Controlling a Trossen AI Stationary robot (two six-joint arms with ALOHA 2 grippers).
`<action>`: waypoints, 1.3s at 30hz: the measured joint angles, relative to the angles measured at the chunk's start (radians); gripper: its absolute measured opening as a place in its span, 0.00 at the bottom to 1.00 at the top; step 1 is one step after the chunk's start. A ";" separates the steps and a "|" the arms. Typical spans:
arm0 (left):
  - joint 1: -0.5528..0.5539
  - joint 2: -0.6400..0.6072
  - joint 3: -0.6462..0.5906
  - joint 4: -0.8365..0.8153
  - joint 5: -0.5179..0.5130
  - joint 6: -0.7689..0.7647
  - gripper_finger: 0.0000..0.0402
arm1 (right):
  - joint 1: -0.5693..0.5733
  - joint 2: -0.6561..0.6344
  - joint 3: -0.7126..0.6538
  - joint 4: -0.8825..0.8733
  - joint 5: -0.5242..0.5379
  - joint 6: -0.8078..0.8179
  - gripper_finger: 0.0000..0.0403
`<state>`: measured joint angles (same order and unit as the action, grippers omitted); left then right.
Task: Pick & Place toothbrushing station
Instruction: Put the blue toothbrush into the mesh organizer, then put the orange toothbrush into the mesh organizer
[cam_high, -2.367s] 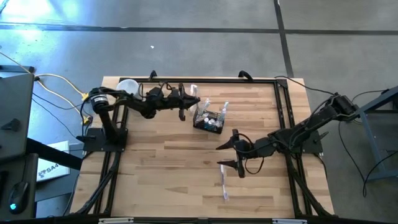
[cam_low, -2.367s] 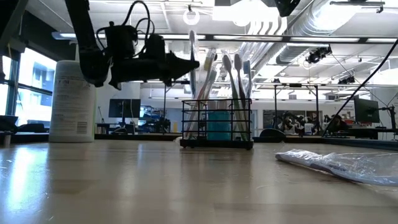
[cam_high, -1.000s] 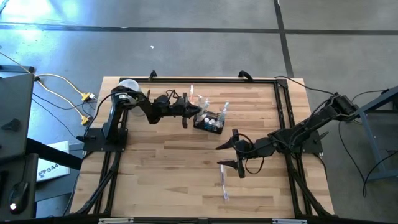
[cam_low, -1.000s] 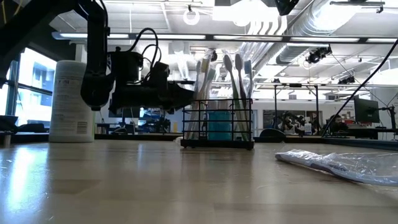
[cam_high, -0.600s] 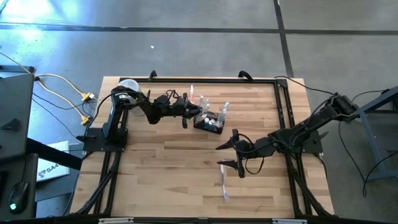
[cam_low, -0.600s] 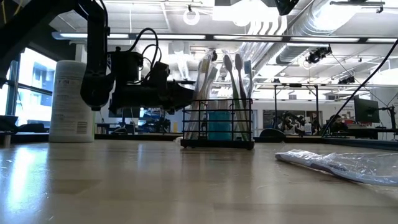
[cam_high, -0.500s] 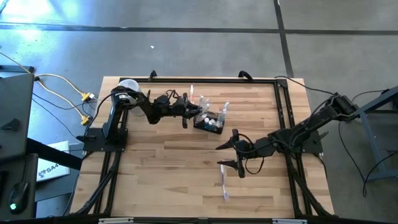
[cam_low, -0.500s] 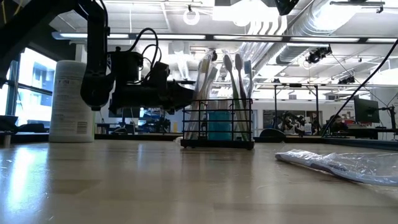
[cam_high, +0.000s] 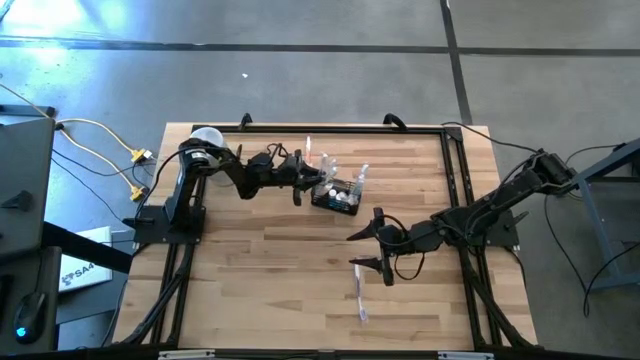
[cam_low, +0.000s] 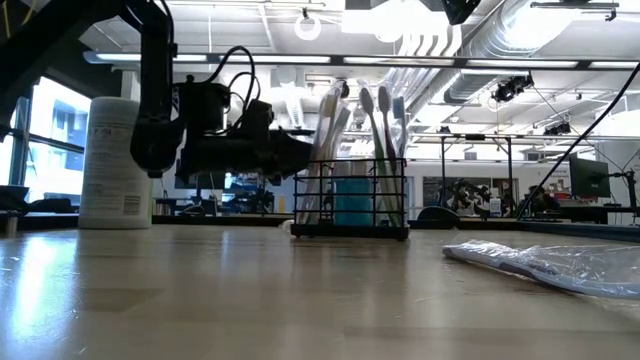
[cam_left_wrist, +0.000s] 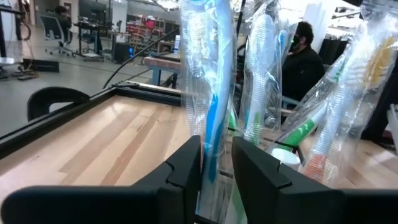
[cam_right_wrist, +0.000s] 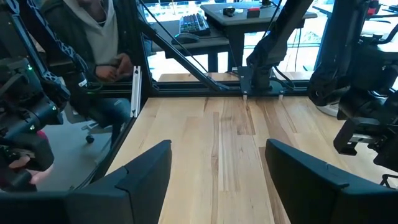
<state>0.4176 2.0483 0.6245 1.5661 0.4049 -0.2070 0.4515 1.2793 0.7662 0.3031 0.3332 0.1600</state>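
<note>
The toothbrushing station (cam_high: 335, 193), a black wire-mesh caddy (cam_low: 350, 195), stands on the table's far middle with several wrapped toothbrushes (cam_low: 375, 130) upright in it. My left gripper (cam_high: 312, 180) is level at the caddy's left side. Its fingers are a little apart, with a wrapped blue toothbrush (cam_left_wrist: 211, 93) standing in the gap (cam_left_wrist: 216, 168). My right gripper (cam_high: 365, 250) hovers open over the table's middle right with nothing between its fingers (cam_right_wrist: 217, 168). My left gripper's fingers (cam_left_wrist: 186, 168) stand on either side of the wrapped blue toothbrush's lower shaft (cam_left_wrist: 213, 158), coming level from the table's left. Whether they touch the wrapper I cannot tell. The toothbrush stands about upright among the others at the caddy.
One more wrapped toothbrush (cam_high: 359, 295) lies flat on the table near my right gripper (cam_low: 550, 265). A white cylindrical container (cam_high: 205, 138) stands at the far left corner behind my left arm (cam_low: 115, 160). A black frame (cam_high: 455, 170) runs along the table's edges.
Over two seconds ago my left gripper was higher, carrying the wrapped toothbrush. It then came almost straight down at the caddy. Through the last second both arms and the caddy have kept still.
</note>
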 joint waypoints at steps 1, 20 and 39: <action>0.000 0.000 0.005 0.000 0.008 -0.007 0.23 | 0.000 0.000 0.000 0.000 0.000 0.000 0.63; -0.005 0.000 0.046 -0.059 -0.010 -0.061 0.23 | 0.000 0.000 0.000 0.000 0.004 0.001 0.63; -0.004 -0.001 0.047 -0.073 -0.013 -0.064 0.53 | 0.000 0.000 0.000 0.000 0.005 0.000 0.63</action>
<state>0.4132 2.0476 0.6712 1.4933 0.3922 -0.2707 0.4514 1.2793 0.7666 0.3031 0.3378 0.1604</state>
